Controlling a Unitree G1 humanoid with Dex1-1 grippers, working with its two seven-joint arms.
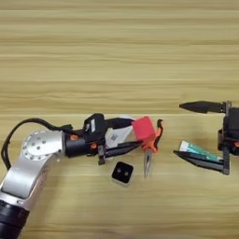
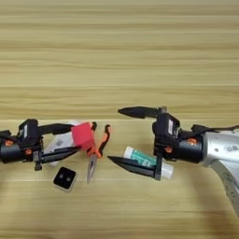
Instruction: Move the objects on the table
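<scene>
1. I can read no text, brand or number anywhere in either eye view.
2. The white tube (image 2: 145,161) carries a green label, but I can make out no lettering on it.
3. The left claw (image 1: 132,134) has a pale sticker on its black body; whatever is printed there is too small for me to read.
4. The right claw (image 2: 115,135) bears a similar pale sticker, equally unreadable.

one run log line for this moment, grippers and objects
left gripper: around white box | right gripper: open around white tube | pliers, black block: on table
</scene>
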